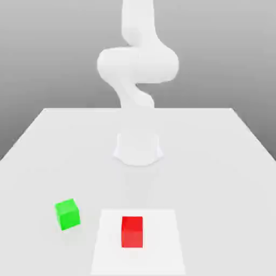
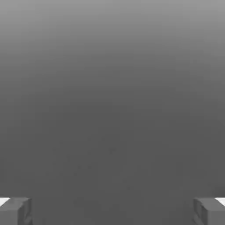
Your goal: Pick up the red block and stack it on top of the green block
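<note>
1. The red block [image 1: 132, 232] sits on the bench [image 1: 226, 161] towards its near edge in the exterior view, on a paler square patch [image 1: 161, 242] of the surface. It rests flat, with one face turned squarely towards the camera.
2. The green block [image 1: 67, 213] stands off the patch, to the exterior view's left of the red one and well apart from it, turned slightly so that two of its sides show.
3. The red block looks like a plain, stiff cube, probably light. Its matte faces should not be slippery, and nothing about it suggests it is fragile.
4. The best hold is likely across two opposite upright faces, taken from above and near mid-height, so the block hangs level for stacking.
5. The jaws are spread wide and hold nothing: in the hand view the two fingertips [image 2: 15, 211] sit far apart, with bare grey between them.
6. The exterior view gives the layout of both blocks and the white arm [image 1: 137, 64] rising behind them. The hand view adds the spread of the jaws.
</note>
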{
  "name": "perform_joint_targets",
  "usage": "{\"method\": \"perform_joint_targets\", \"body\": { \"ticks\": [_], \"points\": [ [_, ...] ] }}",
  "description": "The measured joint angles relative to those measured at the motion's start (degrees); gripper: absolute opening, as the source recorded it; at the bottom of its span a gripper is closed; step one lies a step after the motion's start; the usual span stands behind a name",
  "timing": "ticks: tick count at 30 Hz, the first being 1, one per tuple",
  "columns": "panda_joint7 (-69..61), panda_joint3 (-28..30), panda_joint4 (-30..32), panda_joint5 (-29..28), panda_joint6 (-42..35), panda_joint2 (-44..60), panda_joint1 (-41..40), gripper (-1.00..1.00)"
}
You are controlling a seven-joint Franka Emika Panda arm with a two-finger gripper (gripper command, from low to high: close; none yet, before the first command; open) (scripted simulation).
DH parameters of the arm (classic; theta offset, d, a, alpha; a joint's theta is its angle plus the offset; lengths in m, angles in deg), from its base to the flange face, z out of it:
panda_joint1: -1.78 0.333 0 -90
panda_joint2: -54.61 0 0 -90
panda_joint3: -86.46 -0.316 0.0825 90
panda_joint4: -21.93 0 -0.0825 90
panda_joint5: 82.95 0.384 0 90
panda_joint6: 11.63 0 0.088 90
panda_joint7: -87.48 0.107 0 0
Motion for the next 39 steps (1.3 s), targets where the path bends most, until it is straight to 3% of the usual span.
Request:
{"method": "perform_joint_targets", "body": {
  "ticks": [23,35,39],
  "points": [
    [-58.3,18.9,14.0,4.3,15.9,29.8,18.4,0.0],
    [-86.9,21.2,21.3,4.3,24.1,44.9,20.3,0.0],
    [-93.0,18.7,21.0,9.2,28.5,50.8,18.7,0.0]
  ]
}}
